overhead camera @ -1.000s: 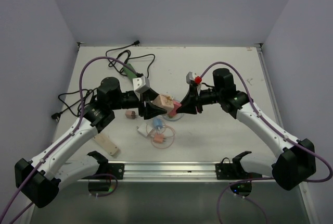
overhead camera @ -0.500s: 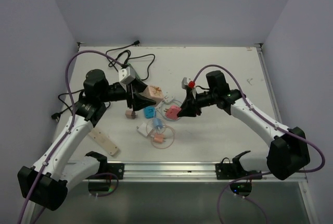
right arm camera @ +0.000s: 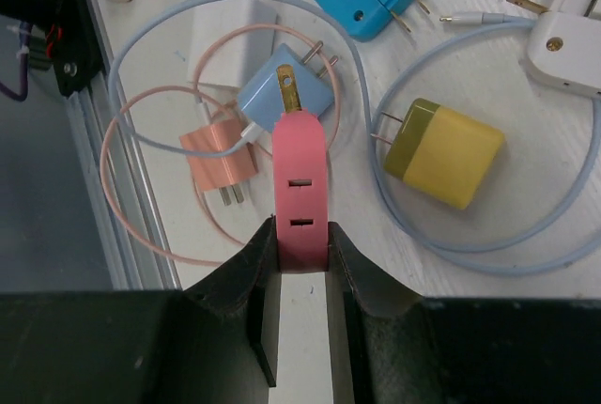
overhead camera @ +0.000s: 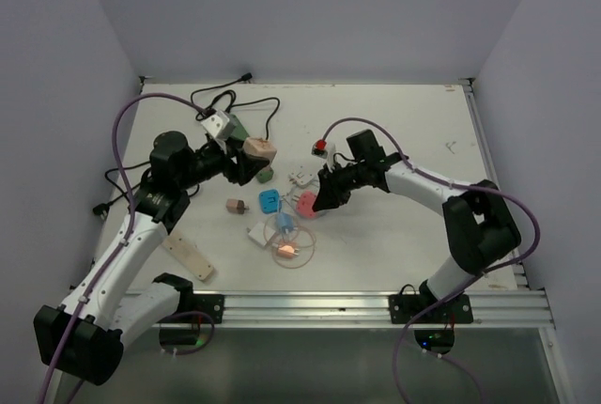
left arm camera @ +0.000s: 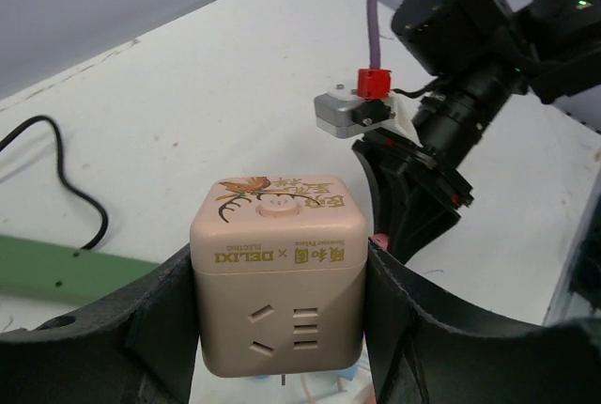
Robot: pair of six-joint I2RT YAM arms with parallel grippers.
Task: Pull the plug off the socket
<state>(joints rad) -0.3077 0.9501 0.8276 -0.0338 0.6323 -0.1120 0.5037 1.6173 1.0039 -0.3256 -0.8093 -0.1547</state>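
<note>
Pink plug (right arm camera: 300, 164), prong away from gripper (right arm camera: 300, 235)

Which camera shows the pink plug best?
Right wrist view: the pink plug sits centre, close up, pinched between the fingers, prong showing. The top view shows only a small pink spot; the left wrist view barely shows it.

Beige-pink cube socket (left arm camera: 277, 277), butterfly print on top, slot holes on the front face, clamped upright in the left pincer (left arm camera: 279, 315), raised left of centre. Flat pink plug (right arm camera: 300, 178), two slots in its face, brass prong at its tip, pinched in the right pincer (right arm camera: 300, 235), right of the socket, apart from it.
</note>
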